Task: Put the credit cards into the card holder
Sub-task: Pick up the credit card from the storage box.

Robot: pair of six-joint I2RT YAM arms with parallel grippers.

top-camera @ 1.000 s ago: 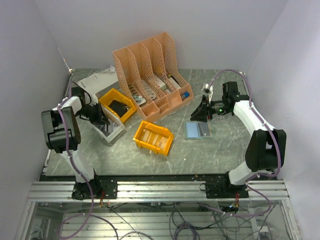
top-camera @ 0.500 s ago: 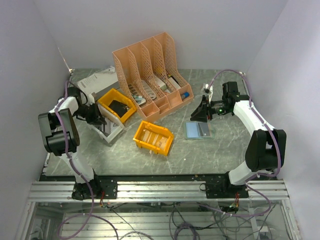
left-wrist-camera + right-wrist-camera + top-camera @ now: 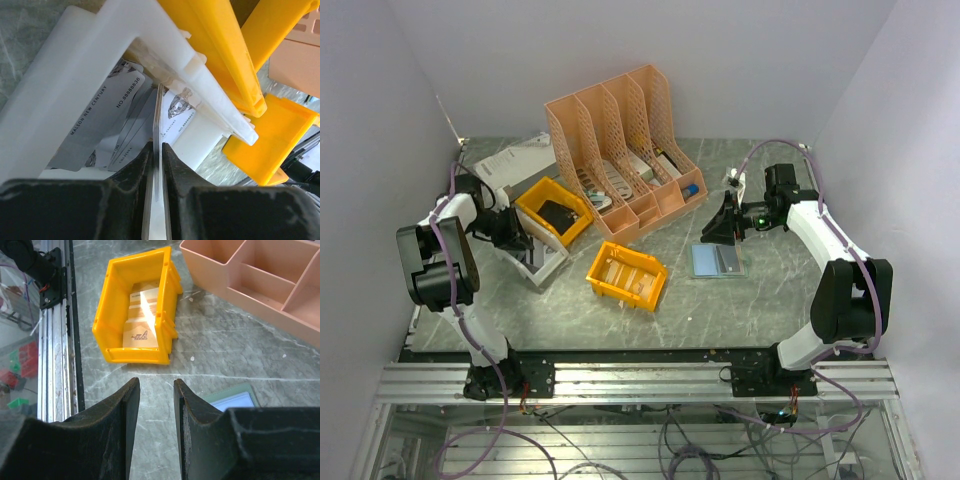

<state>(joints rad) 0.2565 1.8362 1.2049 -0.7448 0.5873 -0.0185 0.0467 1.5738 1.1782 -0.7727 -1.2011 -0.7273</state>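
The table (image 3: 770, 310) carries one peach file rack (image 3: 620, 140) with four slots, at the middle of its rear edge. There are two yellow bins. One (image 3: 532, 198) sits left of the rack. The other (image 3: 620, 293) sits mid-table and holds tan cards (image 3: 142, 322), too overlapped to count. One white tray (image 3: 90, 65) lies near the left edge, with at least three pale credit cards (image 3: 102, 117) overlapping inside. The left gripper (image 3: 158, 165) has a further card (image 3: 158, 125) standing edge-on between narrowly parted fingers; I cannot tell whether they press it. One card holder (image 3: 718, 260) lies open toward the right edge, just beside the right gripper (image 3: 154, 405), whose fingers stand partly apart and empty.
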